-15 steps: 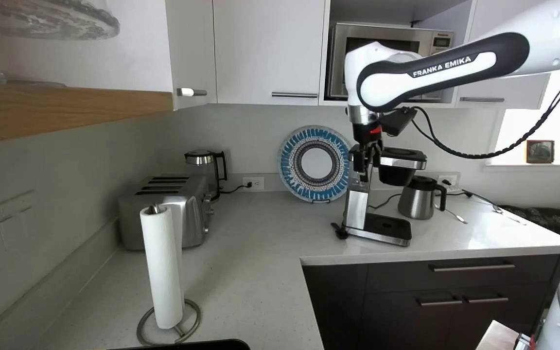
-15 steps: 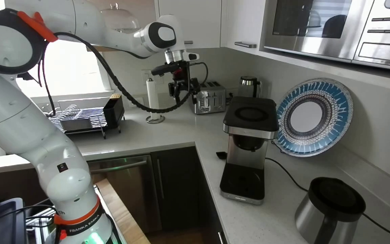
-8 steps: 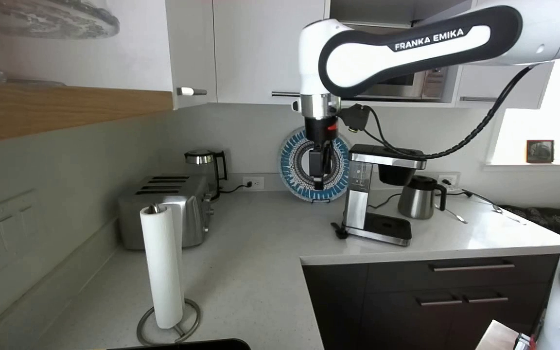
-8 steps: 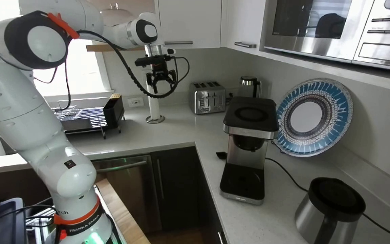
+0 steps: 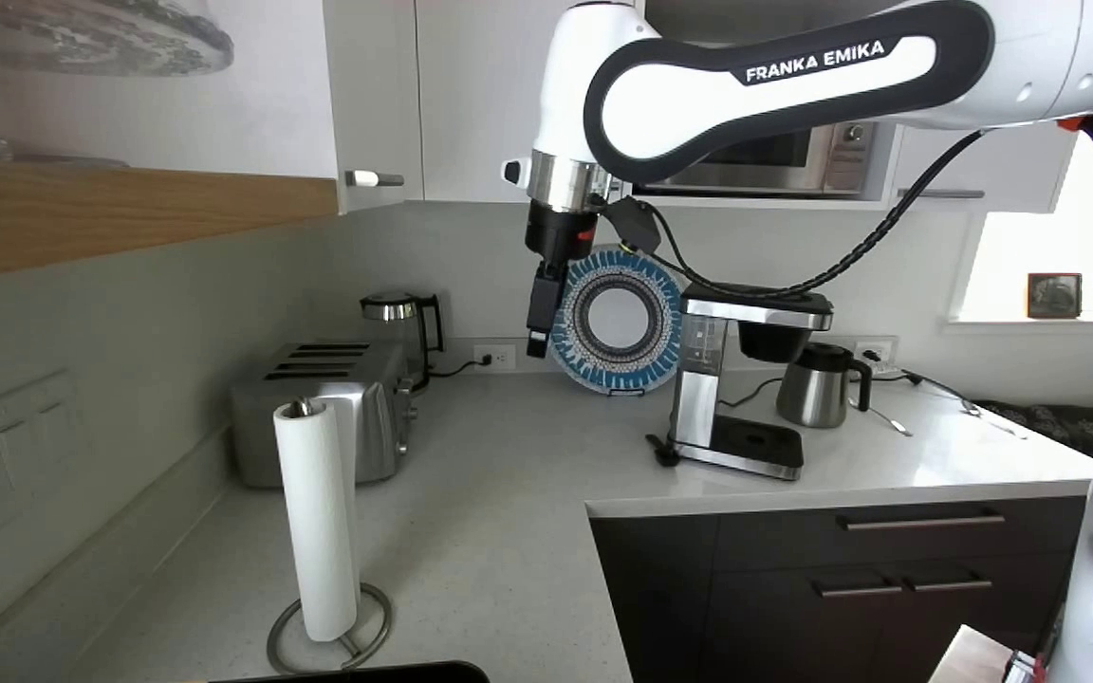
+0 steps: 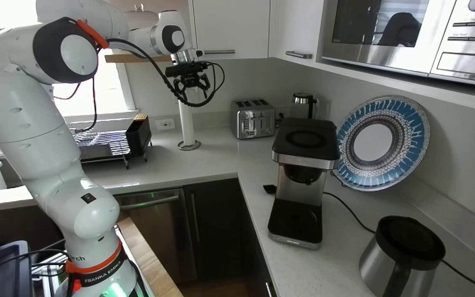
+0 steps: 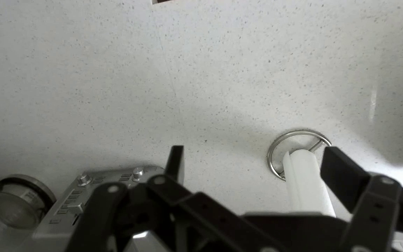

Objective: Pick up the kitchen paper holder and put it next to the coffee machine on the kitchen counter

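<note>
Paper holder [image 7: 308, 185] not gripped yet; tip-over = main risk

End effector [image 7: 254, 157] hangs above the bench [image 5: 499, 541], fingers [image 7: 345, 176] spread apart, nothing held. Holder stands upright on the bench, apart from the end effector & off to one side; in wrist view its roll shows off-centre, nearer one finger. Coffee machine [image 5: 698, 408] is on the opp. side of the end effector in an exterior view. Prob. approach step, early on.

Risks: if end effector drops w/o centring, the nearer finger prob. hits the roll & the ring base [image 7: 299, 132] tips. Can't tell if fingertips clear the roll's top, so a sideways move poss. knocks it too. Toaster [image 7: 72, 206] shows by the other finger in wrist view; could get bumped if the wide-set fingers go in low. Grip on paper only, up high, might slide the roll off its post [image 5: 300, 408] or let the base swing. At set-down, propped plate [image 5: 616, 320] near the coffee machine poss. gets clipped if holder hangs tilted.
</note>
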`<state>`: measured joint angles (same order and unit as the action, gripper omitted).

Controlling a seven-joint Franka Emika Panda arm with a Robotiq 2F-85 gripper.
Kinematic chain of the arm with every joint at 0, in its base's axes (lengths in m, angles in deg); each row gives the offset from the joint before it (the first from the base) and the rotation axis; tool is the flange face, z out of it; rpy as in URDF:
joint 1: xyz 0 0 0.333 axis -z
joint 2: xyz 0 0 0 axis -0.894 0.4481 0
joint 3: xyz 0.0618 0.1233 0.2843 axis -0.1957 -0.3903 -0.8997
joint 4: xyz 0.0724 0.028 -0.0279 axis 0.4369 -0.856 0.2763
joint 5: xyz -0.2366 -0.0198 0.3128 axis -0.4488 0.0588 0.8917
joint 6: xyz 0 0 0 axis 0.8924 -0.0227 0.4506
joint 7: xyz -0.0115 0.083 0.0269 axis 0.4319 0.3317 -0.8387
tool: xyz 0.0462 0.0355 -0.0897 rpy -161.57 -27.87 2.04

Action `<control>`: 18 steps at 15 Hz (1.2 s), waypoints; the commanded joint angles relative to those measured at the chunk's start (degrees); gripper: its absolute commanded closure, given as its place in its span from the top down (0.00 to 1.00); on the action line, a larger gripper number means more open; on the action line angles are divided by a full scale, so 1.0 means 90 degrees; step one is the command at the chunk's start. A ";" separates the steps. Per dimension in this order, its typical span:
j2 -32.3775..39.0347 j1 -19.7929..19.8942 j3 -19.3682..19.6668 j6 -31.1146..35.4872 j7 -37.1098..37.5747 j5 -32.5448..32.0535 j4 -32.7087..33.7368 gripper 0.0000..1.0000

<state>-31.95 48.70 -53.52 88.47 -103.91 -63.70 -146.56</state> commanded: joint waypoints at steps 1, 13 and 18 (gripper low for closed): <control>0.0021 -0.0002 -0.0004 -0.0030 -0.0006 -0.0006 0.0039 1.00; 0.0847 -0.0352 -0.0341 0.3477 -0.0178 0.1709 -0.0437 1.00; 0.1251 -0.0688 -0.0612 0.4683 0.1584 0.0981 -0.0688 1.00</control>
<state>-21.87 44.31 -58.42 126.14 -99.77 -50.19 -151.31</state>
